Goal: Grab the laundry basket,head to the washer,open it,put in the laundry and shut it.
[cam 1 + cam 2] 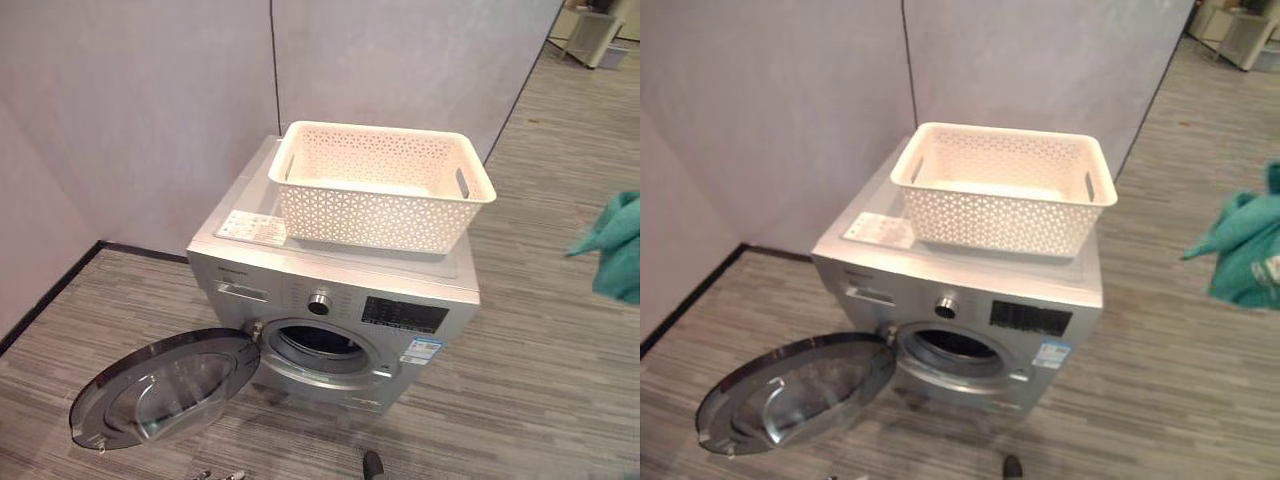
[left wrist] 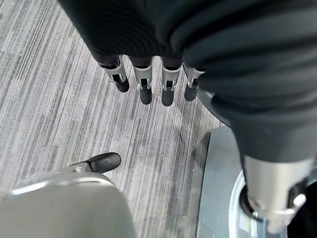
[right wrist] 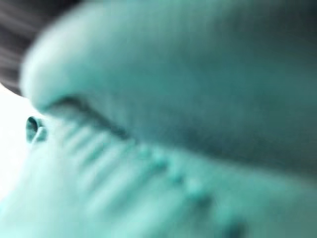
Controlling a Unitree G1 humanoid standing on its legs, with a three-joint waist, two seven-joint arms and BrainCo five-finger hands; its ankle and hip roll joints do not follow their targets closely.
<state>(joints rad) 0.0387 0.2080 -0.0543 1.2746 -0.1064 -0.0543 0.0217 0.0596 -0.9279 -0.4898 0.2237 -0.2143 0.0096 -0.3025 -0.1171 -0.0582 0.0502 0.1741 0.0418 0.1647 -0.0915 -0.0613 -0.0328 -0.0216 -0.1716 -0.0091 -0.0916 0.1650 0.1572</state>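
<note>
Hanging over the striped floor, my left hand shows straight, relaxed fingers holding nothing. My right hand is closed on teal laundry, which hangs at the right, well apart from the washer. Its door stands open, the white basket resting on top

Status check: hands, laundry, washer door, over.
Left hand open, hanging over floor. Teal laundry aloft at right, held by right hand. Washer door open, basket on top. Drum opening unobstructed.
</note>
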